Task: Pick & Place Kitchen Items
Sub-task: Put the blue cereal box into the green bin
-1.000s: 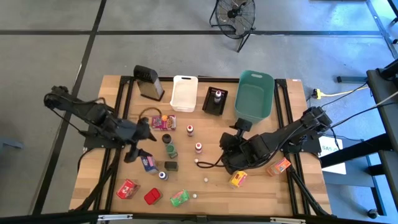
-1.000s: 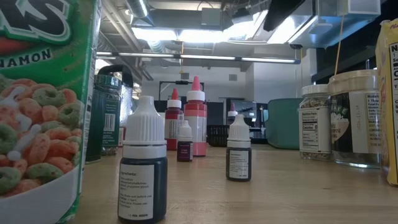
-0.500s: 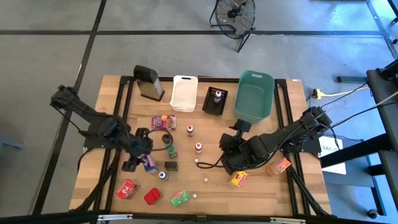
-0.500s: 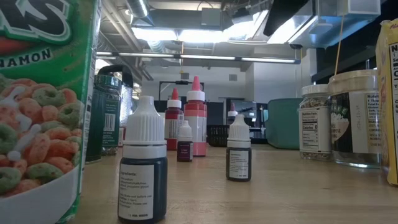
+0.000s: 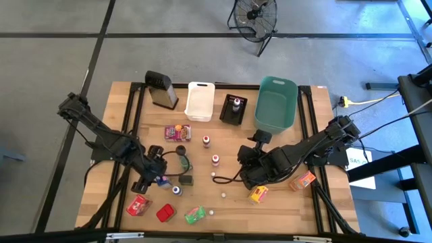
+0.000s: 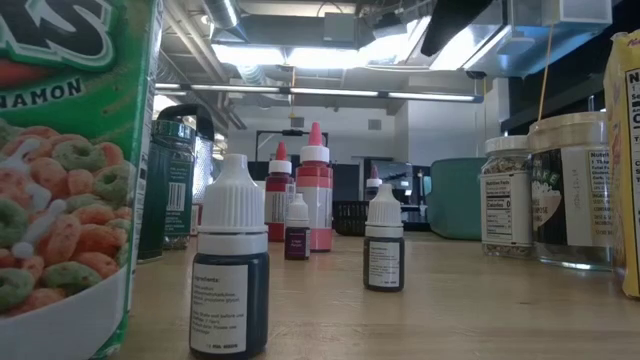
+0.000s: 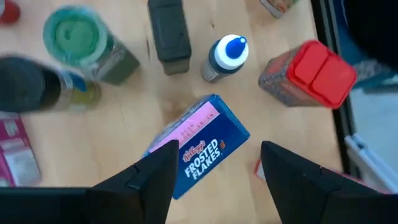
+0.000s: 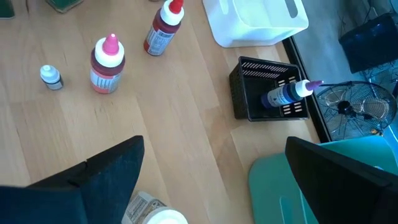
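**Left gripper hovering well above the blue Frosted Flakes box, no contact visible**

Left gripper sits over the blue Frosted Flakes box, fingers apart with the box lying flat on the table well below them. From the wrist view the pads look well above the box.

High view: box is at roughly 8 o'clock from table centre, left gripper above it. Blue-capped bottle and red-lidded jar stand just beside the box; green-lidded jar near, at 2 o'clock from it in the high view.

Right gripper hangs just right of table centre, fingers wide apart, holding nothing. Yellow packet at its 6 o'clock, orange packet at its 4 o'clock.

Black bin already holds one purple-tipped bottle.
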### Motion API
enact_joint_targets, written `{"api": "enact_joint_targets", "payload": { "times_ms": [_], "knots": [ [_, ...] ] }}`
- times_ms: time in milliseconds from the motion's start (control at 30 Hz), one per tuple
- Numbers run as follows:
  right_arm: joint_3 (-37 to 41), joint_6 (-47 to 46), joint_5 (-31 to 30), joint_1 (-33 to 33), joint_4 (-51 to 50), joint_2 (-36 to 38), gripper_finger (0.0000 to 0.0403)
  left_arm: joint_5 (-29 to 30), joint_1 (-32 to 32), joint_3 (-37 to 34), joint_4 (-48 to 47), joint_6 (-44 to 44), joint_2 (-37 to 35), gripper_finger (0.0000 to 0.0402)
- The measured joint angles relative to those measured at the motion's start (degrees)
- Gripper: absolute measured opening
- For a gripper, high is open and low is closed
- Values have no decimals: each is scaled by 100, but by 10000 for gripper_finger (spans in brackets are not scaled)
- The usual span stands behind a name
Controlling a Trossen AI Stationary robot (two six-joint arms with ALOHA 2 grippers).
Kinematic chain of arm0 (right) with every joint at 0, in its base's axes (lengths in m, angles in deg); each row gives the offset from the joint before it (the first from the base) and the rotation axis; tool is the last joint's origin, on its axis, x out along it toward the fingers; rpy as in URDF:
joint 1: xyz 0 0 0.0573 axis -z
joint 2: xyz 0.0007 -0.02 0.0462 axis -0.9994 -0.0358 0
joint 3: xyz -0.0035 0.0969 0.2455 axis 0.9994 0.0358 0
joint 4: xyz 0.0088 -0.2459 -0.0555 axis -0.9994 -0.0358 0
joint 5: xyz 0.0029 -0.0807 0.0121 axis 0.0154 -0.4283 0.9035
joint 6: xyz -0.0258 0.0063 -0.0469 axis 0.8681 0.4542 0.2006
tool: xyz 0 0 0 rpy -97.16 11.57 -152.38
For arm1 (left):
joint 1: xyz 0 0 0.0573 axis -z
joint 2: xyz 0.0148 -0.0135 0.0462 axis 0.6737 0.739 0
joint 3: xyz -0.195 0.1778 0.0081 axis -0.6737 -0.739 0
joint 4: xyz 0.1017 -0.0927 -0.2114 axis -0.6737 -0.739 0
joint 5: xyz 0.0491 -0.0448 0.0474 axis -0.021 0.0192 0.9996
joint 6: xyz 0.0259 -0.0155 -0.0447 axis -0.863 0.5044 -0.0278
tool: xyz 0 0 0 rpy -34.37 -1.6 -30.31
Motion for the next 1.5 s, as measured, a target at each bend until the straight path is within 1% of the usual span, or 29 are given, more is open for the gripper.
{"api": "enact_joint_targets", "payload": {
  "times_ms": [67, 200, 367, 600, 867, 1067, 1267, 1367, 1500],
  "knots": [
    [0, 0, 1, 0, 0, 0, 393, 17, 0, 0, -3, 337, 0, 221],
    [0, 0, 5, 0, 0, 0, 393, 62, 5, 0, -3, 357, 0, 224],
    [0, 0, 15, 0, -7, 0, 393, 262, 11, 0, -41, 383, 0, 239],
    [0, 2, 15, 1, -9, 0, 393, 355, 11, 2, -48, 516, 0, 271],
    [0, 2, 15, 1, -9, 0, 393, 711, 11, 2, -394, 716, 0, 313],
    [0, 2, 13, 2, -9, 0, 393, 676, 88, 2, -302, 576, 0, 322],
    [0, 5, 13, 2, -9, 0, 393, 102, 98, 2, -294, 826, -2, 322],
    [0, 32, 11, 2, -7, -2, 393, 104, 101, 2, -241, 935, 10, 322],
    [0, 63, 11, 2, 7, 0, 393, 179, 141, 2, -240, 236, 25, 322]
  ]
}}
